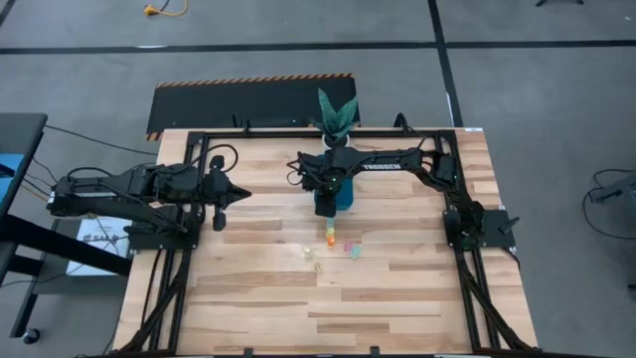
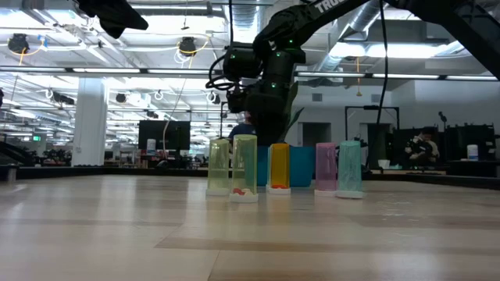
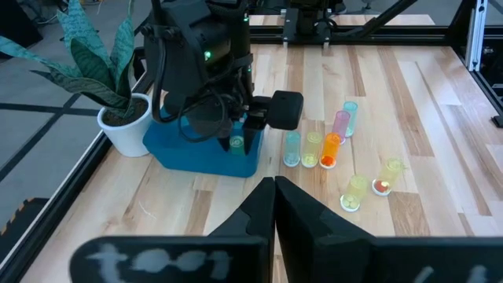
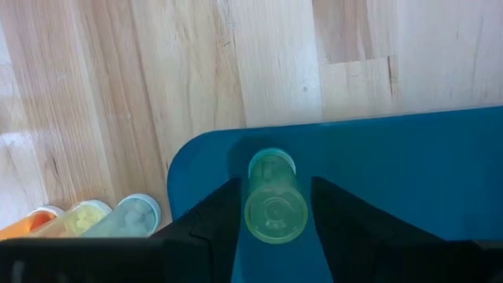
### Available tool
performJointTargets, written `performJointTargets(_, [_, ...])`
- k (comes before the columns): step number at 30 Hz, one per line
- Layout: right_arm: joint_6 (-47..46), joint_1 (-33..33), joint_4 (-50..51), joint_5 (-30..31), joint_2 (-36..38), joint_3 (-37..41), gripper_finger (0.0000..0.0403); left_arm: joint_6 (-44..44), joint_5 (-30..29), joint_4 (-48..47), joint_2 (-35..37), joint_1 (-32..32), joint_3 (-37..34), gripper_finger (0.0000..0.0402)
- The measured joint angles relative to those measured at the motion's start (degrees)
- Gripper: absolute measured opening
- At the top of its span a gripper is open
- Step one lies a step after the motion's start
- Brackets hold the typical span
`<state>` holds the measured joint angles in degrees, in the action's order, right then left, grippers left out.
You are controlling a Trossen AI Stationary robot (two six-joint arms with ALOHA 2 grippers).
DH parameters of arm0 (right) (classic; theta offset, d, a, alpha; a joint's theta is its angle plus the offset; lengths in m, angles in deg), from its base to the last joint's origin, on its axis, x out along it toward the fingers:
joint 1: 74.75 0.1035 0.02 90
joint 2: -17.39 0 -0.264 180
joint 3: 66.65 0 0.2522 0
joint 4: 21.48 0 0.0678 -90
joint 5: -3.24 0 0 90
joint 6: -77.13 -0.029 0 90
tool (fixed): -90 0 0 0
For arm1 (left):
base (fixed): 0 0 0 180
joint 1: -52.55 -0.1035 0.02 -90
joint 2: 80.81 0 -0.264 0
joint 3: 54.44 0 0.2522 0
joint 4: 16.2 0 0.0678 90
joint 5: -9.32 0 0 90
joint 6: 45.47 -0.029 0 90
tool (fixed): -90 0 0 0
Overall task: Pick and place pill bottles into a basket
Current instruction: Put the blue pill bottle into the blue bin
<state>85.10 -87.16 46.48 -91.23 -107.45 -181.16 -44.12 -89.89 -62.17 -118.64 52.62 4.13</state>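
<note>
Green pill bottle between right gripper fingers, over basket.

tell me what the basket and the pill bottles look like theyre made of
Basket: likely moulded plastic, solid teal-blue, smooth with rounded corners and a dull sheen. Pill bottles: likely clear tinted plastic, since the table and room show through their coloured walls; glass cannot be ruled out.

- The teal-blue rectangular plastic basket stands on the pale wooden plank table, just beside the white pot with a green plant.
- A small translucent green pill bottle is held between the right gripper's fingers, over the basket.
- The other small translucent pill bottles cluster on the table near the basket.
</note>
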Motion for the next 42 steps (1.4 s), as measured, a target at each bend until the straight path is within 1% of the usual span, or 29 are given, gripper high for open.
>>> performJointTargets(11, [0.2, 0.0, 2.6, 0.0, 0.0, 0.0, 0.0155, 0.0, 0.0, 0.0, 0.0, 0.0, 0.0, 0.0])
performJointTargets(19, [1.1, -0.1, 4.5, 1.5, 0.0, 0.0, 0.0153, 0.3, 0.0, 0.0, 0.0, 0.0, 0.0, 0.0])
performJointTargets(30, [1.6, -0.1, 7.2, 1.6, 0.0, -0.2, 0.0146, 0.3, 0.0, 0.0, 0.0, 0.0, 0.0, 0.0])
performJointTargets(37, [1.7, -1.1, 12.6, 1.6, 0.0, -5.2, 0.0136, 0.3, 0.0, 0.0, 0.0, 0.0, 0.0, 0.0])
performJointTargets(42, [1.4, -2.1, 21.2, 1.6, 0.0, -11.7, 0.0132, 0.3, 0.0, 0.0, 0.0, 0.0, 0.0, 0.0])
